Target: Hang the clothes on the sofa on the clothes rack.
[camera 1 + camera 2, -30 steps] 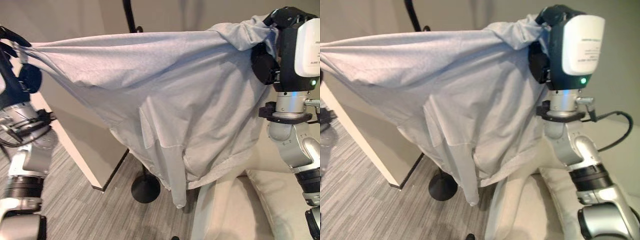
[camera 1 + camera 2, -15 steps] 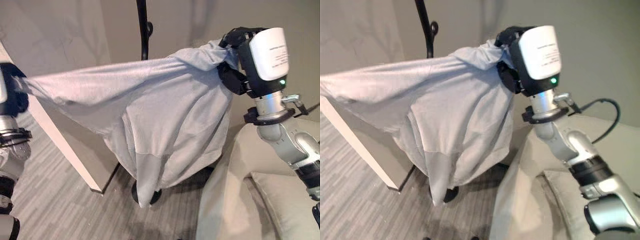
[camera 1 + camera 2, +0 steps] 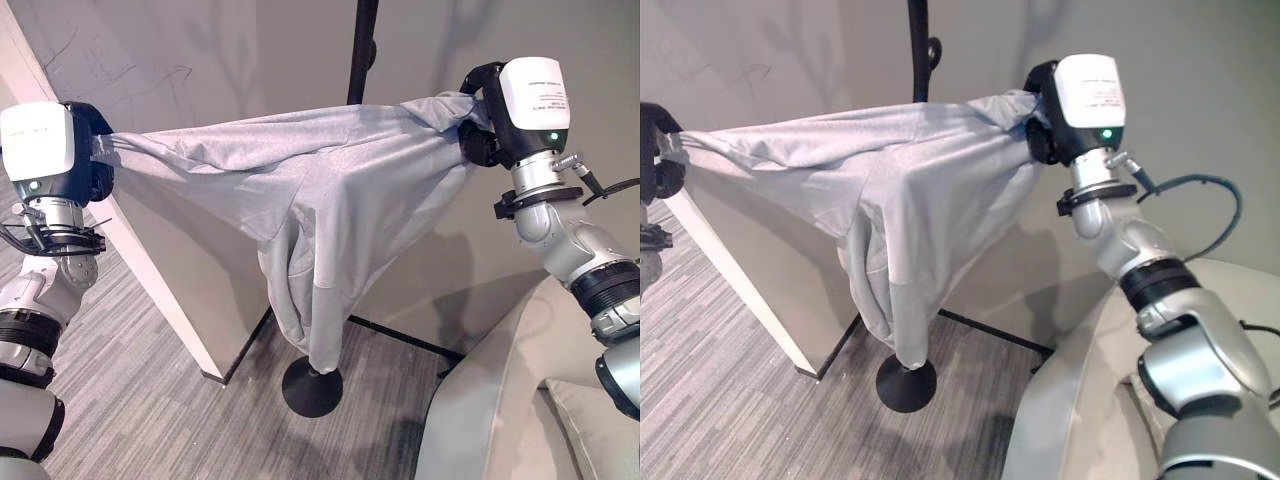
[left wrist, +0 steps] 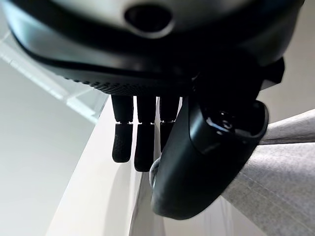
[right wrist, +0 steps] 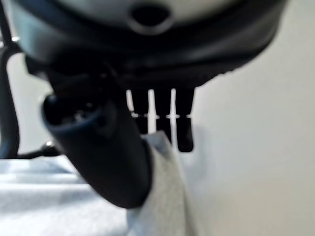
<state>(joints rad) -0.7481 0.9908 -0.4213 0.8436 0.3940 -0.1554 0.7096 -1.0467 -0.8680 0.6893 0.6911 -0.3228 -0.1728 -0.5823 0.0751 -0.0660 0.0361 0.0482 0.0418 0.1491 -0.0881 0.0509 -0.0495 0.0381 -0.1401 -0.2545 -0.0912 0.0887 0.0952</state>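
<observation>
Stretching between both hands, the grey garment hangs in the air above the floor, its middle sagging in a soft fold. The left hand pinches one end and the right hand the other. Light, limp cloth; those ends look best. Behind stands the clothes rack.

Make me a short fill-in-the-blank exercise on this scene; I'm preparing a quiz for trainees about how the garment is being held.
1. The grey garment is stretched between the left hand and the ____ hand.
2. The black rack pole rises ____ the garment.
3. The garment's lowest part hangs above the rack's round ____.
4. The sofa lies on the robot's ____ side.

Missing words: right; behind; base; right
</observation>
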